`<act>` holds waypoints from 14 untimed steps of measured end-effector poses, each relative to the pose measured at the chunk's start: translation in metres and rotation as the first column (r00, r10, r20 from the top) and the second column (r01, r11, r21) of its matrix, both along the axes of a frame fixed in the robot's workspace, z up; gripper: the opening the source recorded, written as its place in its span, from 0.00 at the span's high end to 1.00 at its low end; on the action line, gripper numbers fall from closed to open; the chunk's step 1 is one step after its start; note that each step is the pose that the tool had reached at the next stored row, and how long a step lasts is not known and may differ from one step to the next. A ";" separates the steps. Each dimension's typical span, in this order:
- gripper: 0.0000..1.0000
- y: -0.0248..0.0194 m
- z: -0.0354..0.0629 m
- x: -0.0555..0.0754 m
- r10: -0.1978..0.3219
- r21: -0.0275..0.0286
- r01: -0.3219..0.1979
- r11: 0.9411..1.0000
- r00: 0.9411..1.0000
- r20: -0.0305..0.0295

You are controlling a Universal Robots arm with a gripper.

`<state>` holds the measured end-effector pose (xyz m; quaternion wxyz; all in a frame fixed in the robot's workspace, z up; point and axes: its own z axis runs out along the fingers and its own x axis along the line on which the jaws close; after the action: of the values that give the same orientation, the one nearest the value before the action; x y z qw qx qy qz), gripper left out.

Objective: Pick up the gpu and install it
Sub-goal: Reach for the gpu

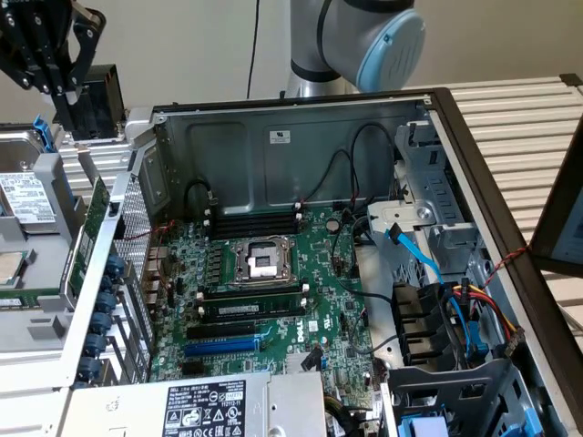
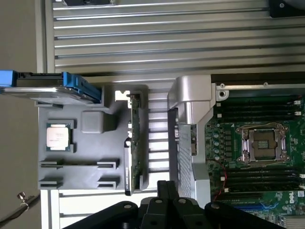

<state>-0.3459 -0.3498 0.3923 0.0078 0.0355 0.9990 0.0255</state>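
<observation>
Currently gripper [image 1: 66, 107] is shut and empty, hovering over the tray [image 1: 36, 320]. Gpu [image 1: 91, 226] stands on edge there, at its 6 o'clock in the exterior view, long axis roughly 12-to-6.

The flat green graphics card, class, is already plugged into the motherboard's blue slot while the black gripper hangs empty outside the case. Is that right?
No. The flat green graphics card stands on edge in the grey plastic parts tray beside the open silver case, not in the blue slot; the wrist view shows it. The black gripper does hang empty outside the case.
</observation>
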 end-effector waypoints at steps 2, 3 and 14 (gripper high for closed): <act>0.89 0.0020 0.0001 -0.008 0.000 0.000 0.000 1.000 1.000 -0.001; 0.89 0.0032 0.0000 -0.011 0.000 0.000 0.000 1.000 1.000 -0.001; 0.89 0.0140 0.0000 -0.038 0.000 0.003 0.000 1.000 1.000 -0.008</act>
<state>-0.3838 -0.3358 0.3924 0.0035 0.0356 0.9990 0.0268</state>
